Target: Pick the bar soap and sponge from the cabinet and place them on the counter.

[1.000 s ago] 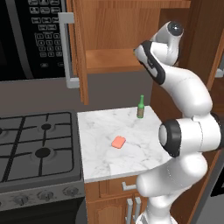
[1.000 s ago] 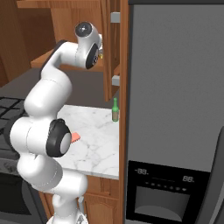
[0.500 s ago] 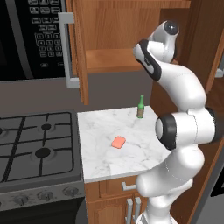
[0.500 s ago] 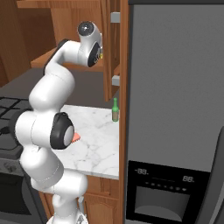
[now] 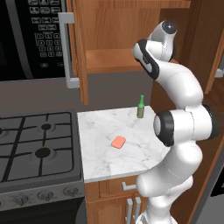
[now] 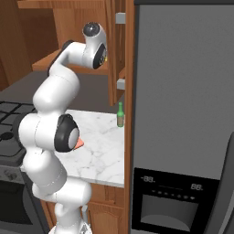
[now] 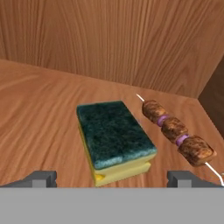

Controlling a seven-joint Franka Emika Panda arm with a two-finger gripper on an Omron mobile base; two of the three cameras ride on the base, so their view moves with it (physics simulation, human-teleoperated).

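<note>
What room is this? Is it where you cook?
Yes, it looks like a kitchen. There is a black gas stove with a microwave above it, a marble counter beside it, and wooden cabinets on the wall. A sponge sits on the cabinet shelf.

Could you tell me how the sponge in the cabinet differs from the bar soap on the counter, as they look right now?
The sponge is a thick two-layer block, dark green over yellow; the bar soap is a thin, single-colour salmon-pink bar. The sponge lies on the wooden cabinet shelf beside a brown skewer; the soap lies on the white marble counter. The soap's move looks done; the sponge's does not. Both lie flat, ungripped.
</note>
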